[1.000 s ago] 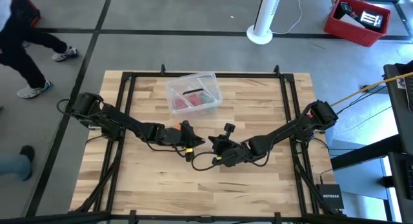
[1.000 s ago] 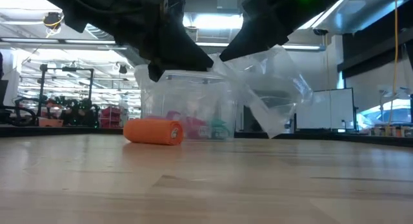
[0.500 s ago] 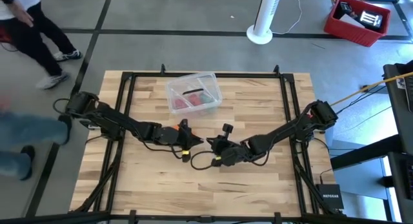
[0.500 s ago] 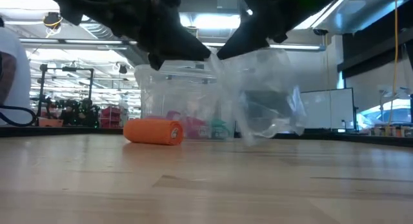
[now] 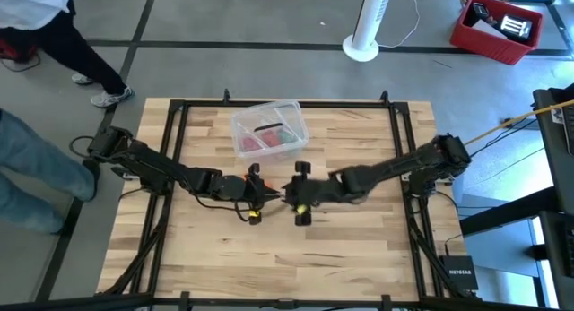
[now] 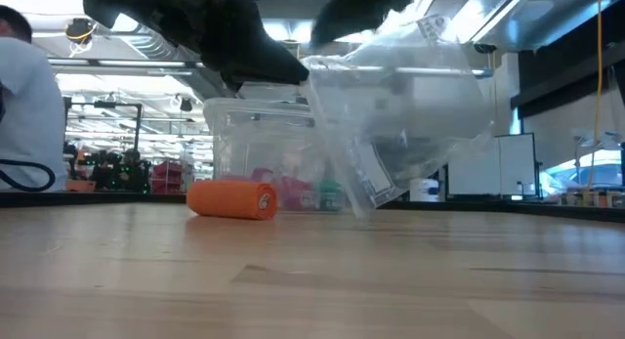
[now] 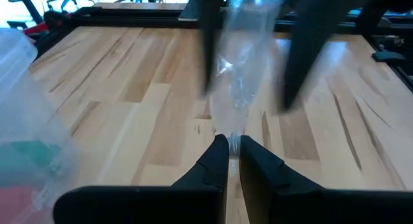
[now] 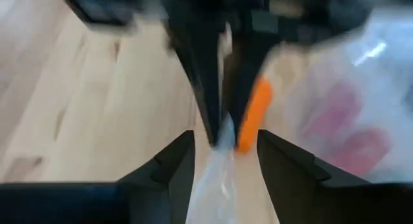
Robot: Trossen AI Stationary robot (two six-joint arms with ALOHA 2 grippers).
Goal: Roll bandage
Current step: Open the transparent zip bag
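Observation:
The orange bandage (image 6: 232,198) lies rolled up on its side on the table, in front of the clear box; it also shows as the bandage (image 8: 253,117) in the right wrist view. No gripper touches it. My left gripper (image 7: 233,150) is shut on a crumpled clear plastic wrapper (image 6: 400,114) at mid-table. My right gripper (image 8: 226,159) faces it, open, with one finger on each side of the wrapper (image 8: 216,175). In the high view my left gripper (image 5: 269,193) and my right gripper (image 5: 289,193) nearly meet. My left gripper pinches a gathered end of the wrapper (image 7: 233,135) between its two fingertips, coming level from the table's left. The wrapper runs from there toward my right gripper, held up off the table, its lower corner (image 6: 363,210) hanging close to the wood. My right gripper has the wrapper between its open fingers (image 8: 184,159); whether they touch it, I cannot tell.
A clear plastic box (image 5: 267,130) with red and green contents stands at the far middle of the table, just behind the bandage. A black frame (image 5: 175,150) runs around the table. People (image 5: 36,42) walk by the table's left side.
My right gripper has risen a little and gone slightly toward the table's left, up to my left gripper. The wrapper, which hung crumpled below my right gripper, is now lifted higher and spread out between the two grippers. The bandage has stayed where it was.

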